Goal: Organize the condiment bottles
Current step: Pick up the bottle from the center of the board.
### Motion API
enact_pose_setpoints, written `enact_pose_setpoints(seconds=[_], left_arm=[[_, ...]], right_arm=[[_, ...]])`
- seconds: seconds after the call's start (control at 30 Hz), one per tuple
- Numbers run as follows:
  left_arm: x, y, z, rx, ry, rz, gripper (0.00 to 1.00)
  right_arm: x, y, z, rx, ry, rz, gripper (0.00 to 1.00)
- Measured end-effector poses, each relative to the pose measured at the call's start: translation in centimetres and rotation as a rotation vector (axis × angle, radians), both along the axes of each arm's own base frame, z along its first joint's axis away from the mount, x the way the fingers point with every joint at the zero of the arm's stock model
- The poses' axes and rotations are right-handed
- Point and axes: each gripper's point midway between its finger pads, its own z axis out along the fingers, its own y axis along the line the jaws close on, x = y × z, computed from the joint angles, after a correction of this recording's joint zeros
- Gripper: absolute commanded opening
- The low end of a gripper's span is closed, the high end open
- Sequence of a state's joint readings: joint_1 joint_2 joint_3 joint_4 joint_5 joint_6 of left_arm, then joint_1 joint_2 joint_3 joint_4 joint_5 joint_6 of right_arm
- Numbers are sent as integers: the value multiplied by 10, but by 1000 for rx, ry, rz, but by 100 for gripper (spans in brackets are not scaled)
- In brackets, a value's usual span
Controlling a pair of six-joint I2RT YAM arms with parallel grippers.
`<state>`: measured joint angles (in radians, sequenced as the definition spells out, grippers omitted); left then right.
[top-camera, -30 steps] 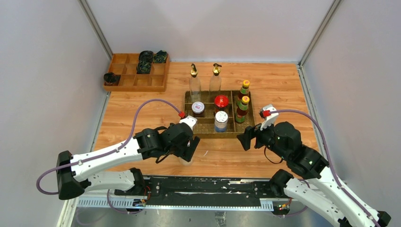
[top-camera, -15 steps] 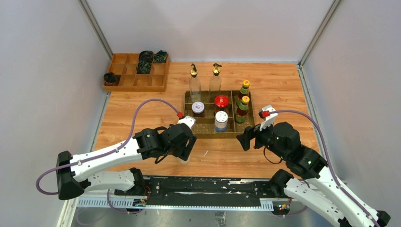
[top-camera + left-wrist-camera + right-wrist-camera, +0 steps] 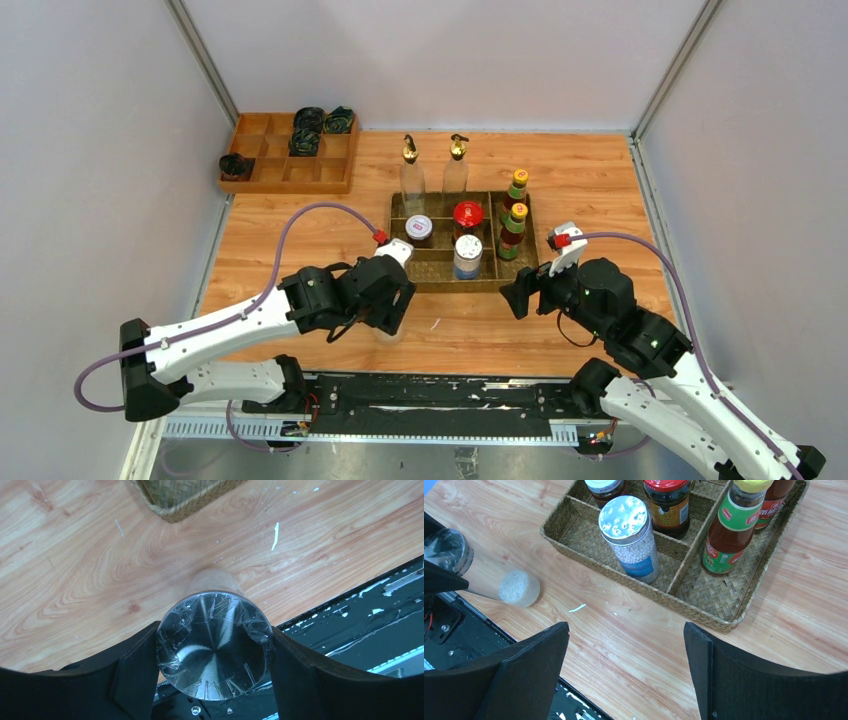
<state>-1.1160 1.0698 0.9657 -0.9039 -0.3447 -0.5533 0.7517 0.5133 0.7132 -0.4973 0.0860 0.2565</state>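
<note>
A woven tray (image 3: 480, 285) is sitting just beyond the left claw (image 3: 390, 322) and directly ahead of the right claw (image 3: 626, 670), resting on a wooden table (image 3: 600, 190). A small white scrap (image 3: 577, 608) is lying on the boards between the right claw and the tray's near rim. Well beyond the left claw and off to its left, a wooden compartment box (image 3: 290, 186) is holding dark rolled cloth bundles (image 3: 305, 143), one of them sitting apart at the box's left end. A black rail (image 3: 430, 395) is running behind both claws along the table's near edge.
</note>
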Motion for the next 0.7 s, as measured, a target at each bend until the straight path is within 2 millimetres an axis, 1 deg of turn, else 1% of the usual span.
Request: enact_pose_setpoints(seconds=[0.23,0.7], left_arm=[[7,-7,23,-40,-39,6,60],[12,-6,43,-51,-73,14,60]], right_arm=[[0,0,1,7,0,-2,90],[0,0,1,7,0,-2,90]])
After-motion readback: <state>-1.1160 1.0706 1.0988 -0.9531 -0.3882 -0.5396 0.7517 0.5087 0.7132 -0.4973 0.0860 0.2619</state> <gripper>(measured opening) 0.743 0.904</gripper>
